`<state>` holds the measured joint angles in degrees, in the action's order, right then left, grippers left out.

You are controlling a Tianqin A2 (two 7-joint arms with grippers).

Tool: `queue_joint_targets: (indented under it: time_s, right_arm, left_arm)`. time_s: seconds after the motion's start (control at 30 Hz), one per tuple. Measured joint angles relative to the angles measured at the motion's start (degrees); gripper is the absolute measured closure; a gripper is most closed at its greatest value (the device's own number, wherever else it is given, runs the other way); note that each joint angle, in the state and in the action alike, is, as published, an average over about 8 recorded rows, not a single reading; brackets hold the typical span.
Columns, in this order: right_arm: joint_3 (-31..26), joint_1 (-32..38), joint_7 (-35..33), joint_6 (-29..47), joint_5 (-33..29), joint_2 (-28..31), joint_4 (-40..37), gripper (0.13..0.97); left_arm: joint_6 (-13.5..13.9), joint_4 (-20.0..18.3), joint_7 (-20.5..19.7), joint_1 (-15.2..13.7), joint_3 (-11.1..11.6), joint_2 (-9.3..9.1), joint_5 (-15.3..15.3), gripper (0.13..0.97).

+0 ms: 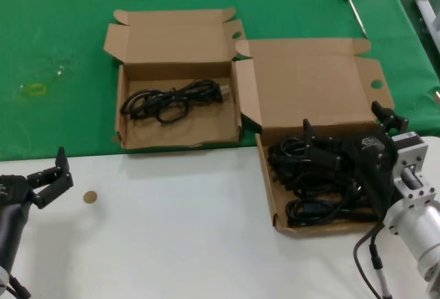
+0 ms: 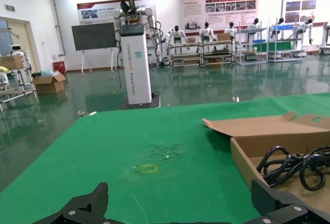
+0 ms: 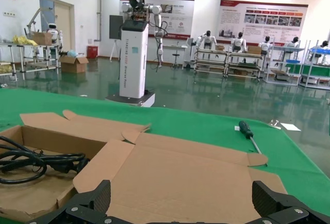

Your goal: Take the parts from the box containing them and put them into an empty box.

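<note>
Right gripper (image 1: 350, 137) spread over coiled power cords (image 1: 320, 182) in the broad-lidded box (image 1: 269, 192) near the table's right edge (one cord (image 1: 172, 100) in the narrower-lidded box (image 1: 180, 136)); left gripper (image 1: 49, 175) spread, near-left corner.

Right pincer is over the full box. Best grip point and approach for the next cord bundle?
Come straight down from above: the shallow brown cardboard box with the broad lid is open-topped, with walls blocking the sides. The black coiled power cords lie flat and tangled, so close across the bunched strands mid-coil of the topmost bundle, not on a plug. The right pincer, open, hovers over them already.
</note>
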<state>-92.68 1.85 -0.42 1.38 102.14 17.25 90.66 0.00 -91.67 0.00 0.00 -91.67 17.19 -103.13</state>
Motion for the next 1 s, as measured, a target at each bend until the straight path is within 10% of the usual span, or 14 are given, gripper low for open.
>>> queue_joint_targets:
  time_s: [1.0]
  right_arm:
    - [0.0, 0.0, 0.0, 0.0, 0.0, 0.0, 0.0, 0.129]
  left_arm:
    - [0.0, 0.0, 0.0, 0.0, 0.0, 0.00, 0.0, 0.132]
